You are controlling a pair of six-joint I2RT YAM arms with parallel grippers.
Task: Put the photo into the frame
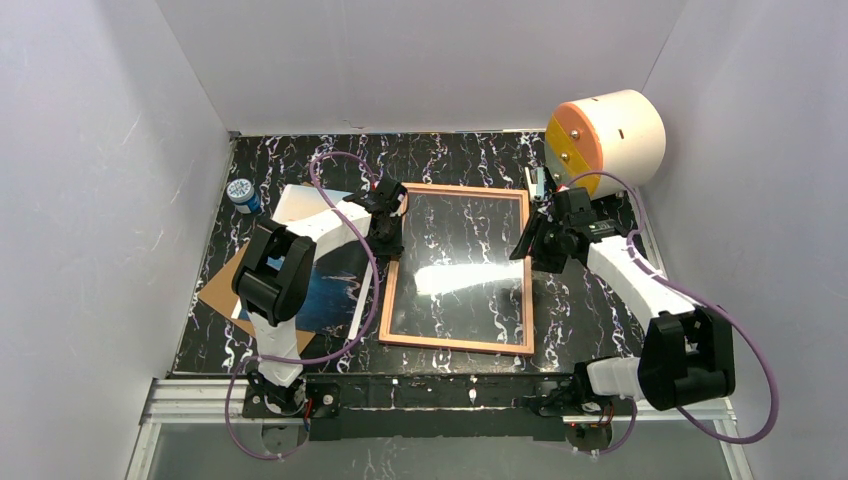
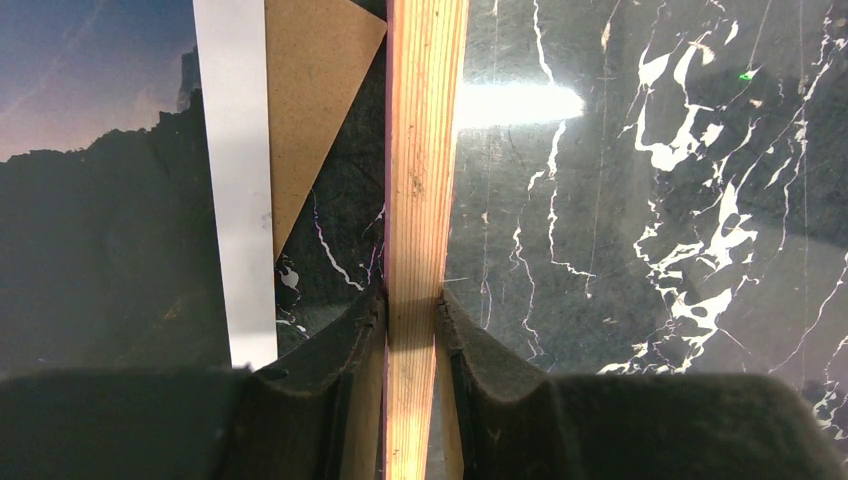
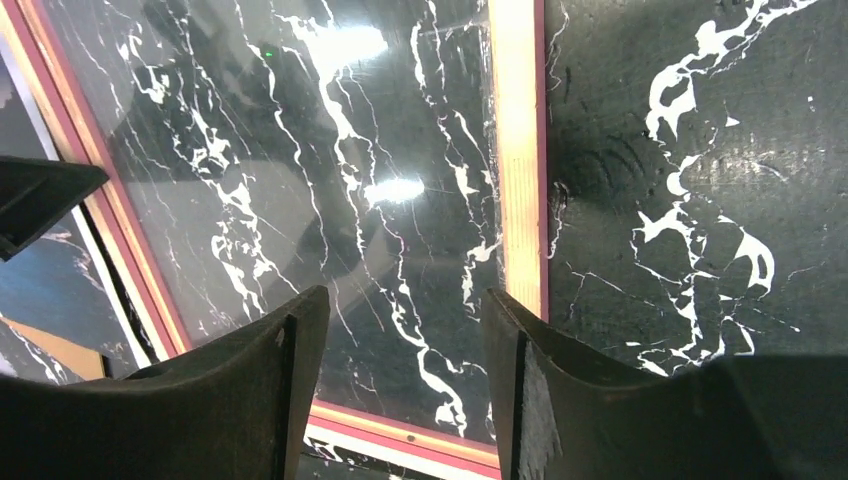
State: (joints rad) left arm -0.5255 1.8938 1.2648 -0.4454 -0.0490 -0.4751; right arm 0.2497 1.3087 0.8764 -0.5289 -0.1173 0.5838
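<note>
The photo (image 1: pixel 338 288) — half hidden beneath the left arm (image 1: pixel 272 275) — covers the board (image 1: pixel 215 290).

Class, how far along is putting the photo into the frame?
Done: the frame lies wood side up, nothing in it. In hand: the left gripper clamps its left rail; the right gripper hangs open by the right rail. Left: the photo, beside the frame, must go in.

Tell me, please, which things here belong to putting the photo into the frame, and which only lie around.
For the job: frame, its left rail clamped by the left fingers; photo, left of it; right fingers, open near the right rail.
Lying about: brown board partly under the photo; blue-capped jar; big white cylinder with orange end.
</note>
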